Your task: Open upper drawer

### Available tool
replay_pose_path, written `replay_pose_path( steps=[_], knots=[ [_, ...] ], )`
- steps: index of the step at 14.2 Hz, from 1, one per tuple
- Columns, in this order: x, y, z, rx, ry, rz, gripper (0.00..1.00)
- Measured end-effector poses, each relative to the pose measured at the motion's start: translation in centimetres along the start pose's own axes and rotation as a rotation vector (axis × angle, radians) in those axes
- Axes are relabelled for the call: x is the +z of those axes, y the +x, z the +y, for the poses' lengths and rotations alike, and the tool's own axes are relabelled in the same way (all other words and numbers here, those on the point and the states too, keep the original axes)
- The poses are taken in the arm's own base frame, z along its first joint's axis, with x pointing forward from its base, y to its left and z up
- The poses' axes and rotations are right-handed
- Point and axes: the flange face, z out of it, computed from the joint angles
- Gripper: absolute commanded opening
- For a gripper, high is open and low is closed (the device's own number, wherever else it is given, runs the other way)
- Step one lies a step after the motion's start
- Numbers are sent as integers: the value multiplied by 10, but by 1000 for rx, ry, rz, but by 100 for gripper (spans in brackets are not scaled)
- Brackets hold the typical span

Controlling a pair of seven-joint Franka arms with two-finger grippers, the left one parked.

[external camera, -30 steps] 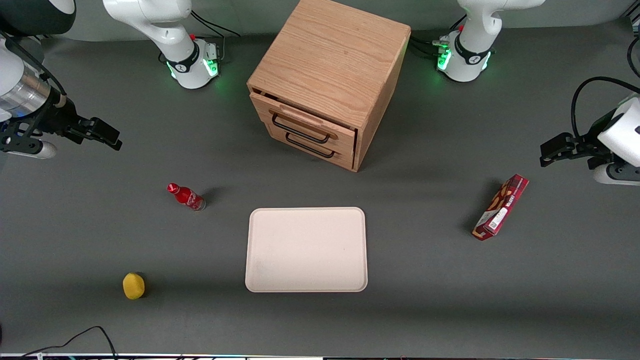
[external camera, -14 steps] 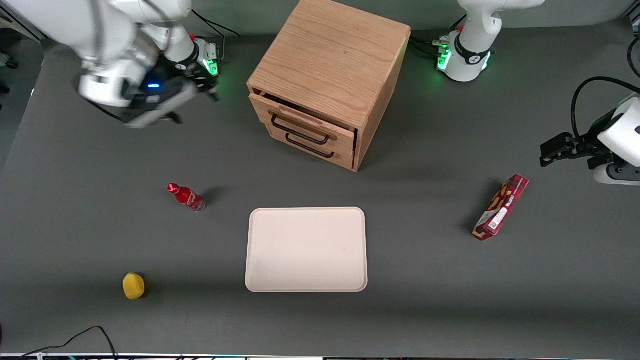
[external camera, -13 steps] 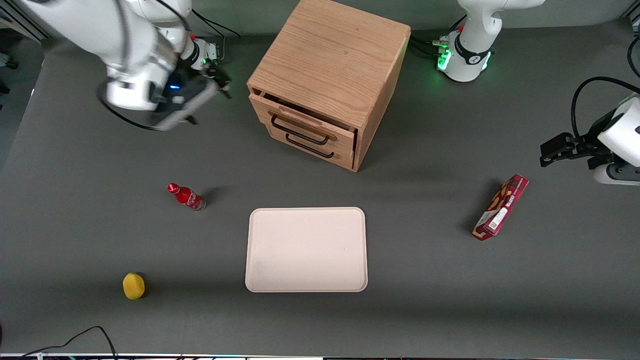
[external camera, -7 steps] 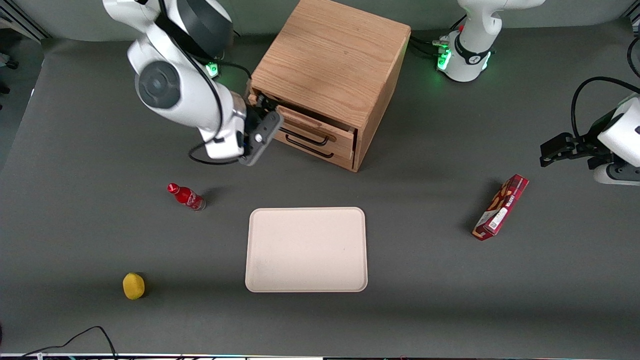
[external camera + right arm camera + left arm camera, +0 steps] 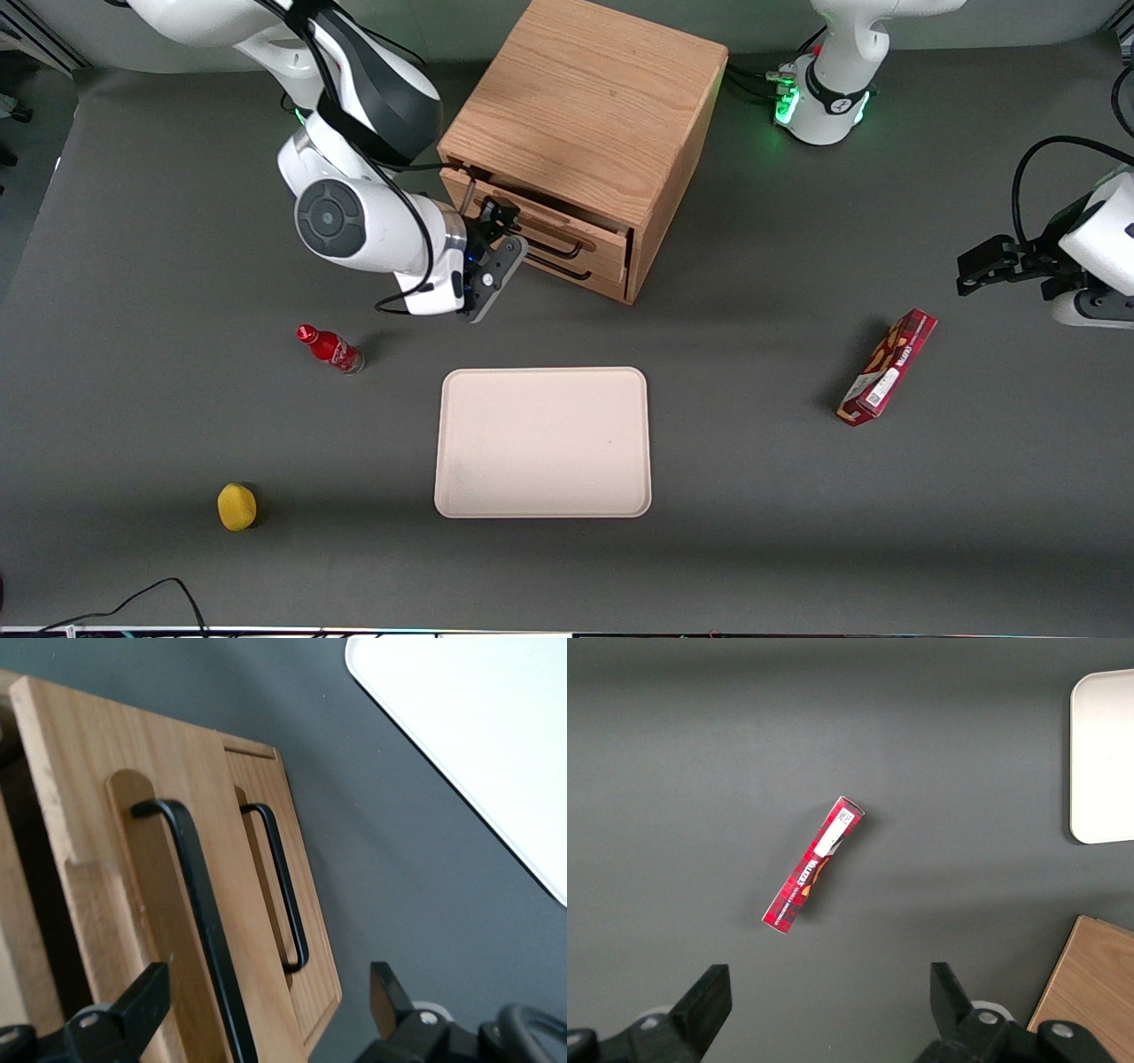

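The light oak cabinet (image 5: 585,97) stands at the back middle of the table. Its upper drawer (image 5: 602,237) is slightly ajar, with a dark gap under the cabinet top. My gripper (image 5: 500,226) is right in front of this drawer, at the working arm's end of its front. In the right wrist view the gripper (image 5: 261,1010) is open. Its fingers (image 5: 133,1010) stand wide apart on either side of the upper drawer's (image 5: 89,815) black wire handle (image 5: 199,904), not touching it. The lower drawer (image 5: 306,930) is shut.
A cream tray (image 5: 542,441) lies nearer the front camera than the cabinet. A red bottle (image 5: 330,348) and a yellow ball (image 5: 236,506) lie toward the working arm's end. A red box (image 5: 888,367) lies toward the parked arm's end and shows in the left wrist view (image 5: 813,875).
My arm has swung in from the working arm's end of the table and brought the gripper down to the upper drawer's front. The drawer has not moved.
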Motion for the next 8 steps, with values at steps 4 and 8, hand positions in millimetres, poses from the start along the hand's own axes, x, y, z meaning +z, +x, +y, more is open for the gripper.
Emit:
replay_pose_path(
  steps=[4,8],
  knots=[
    [19,4,-9,-3,11,-8,100],
    [32,3,-5,11,14,-13,100]
  ],
)
